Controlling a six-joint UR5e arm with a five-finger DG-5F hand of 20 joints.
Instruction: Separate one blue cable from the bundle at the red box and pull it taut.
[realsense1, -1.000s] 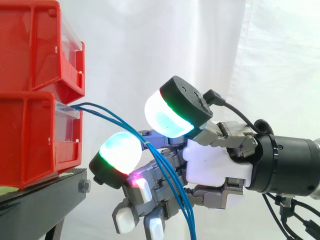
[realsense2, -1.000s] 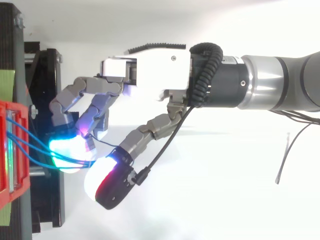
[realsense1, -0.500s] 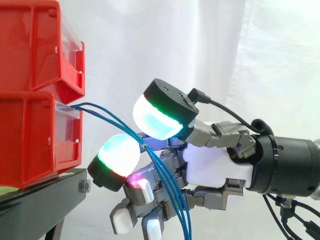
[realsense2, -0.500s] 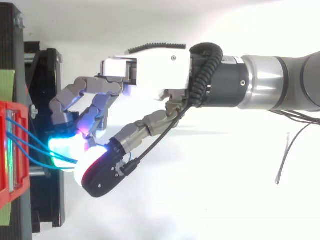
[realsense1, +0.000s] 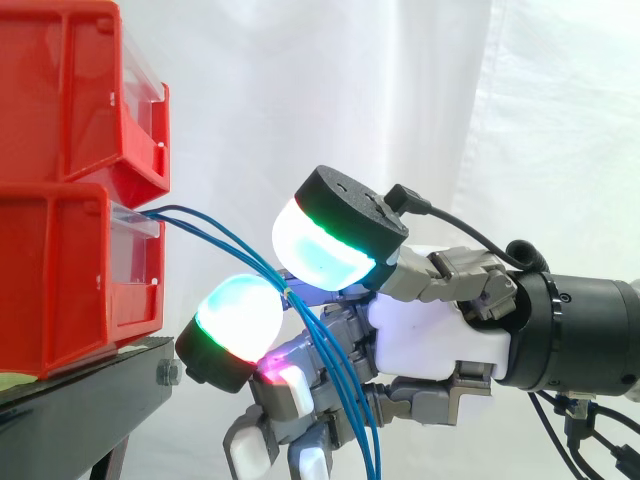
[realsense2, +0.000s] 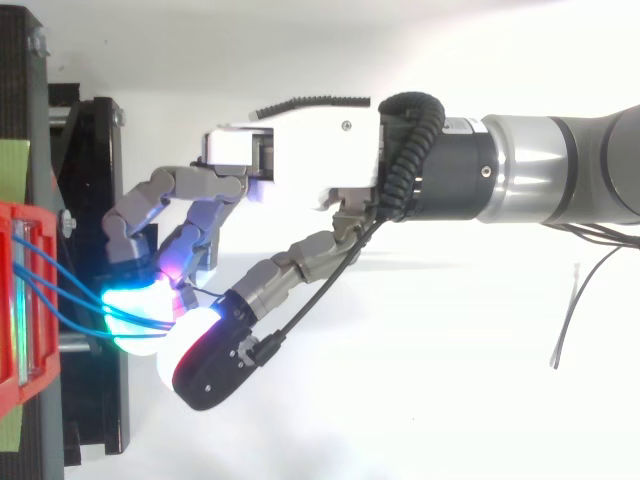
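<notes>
Three thin blue cables (realsense1: 215, 232) leave the front of the lower red bin (realsense1: 60, 270) and slope down to the right. They meet in a kink between two glowing pads, then hang down past the palm. My hand (realsense1: 430, 335) reaches in from the right with curled fingers. Its thumb pad sits just above the cables and a finger pad just below them. From above, the cables (realsense2: 70, 295) run from the red bin (realsense2: 10, 300) into those two pads, which press together on them. I cannot tell how many cables the pinch holds.
A second red bin (realsense1: 70, 90) is stacked on the lower one. Both stand on the black stand (realsense1: 80, 400), whose edge lies to the left of the finger pads. A white curtain hangs behind. To the right of the stand is open space.
The thumb is still close to the finger pad at the blue cables. The hand has dropped slightly, and the cables bend more sharply at the pads.
</notes>
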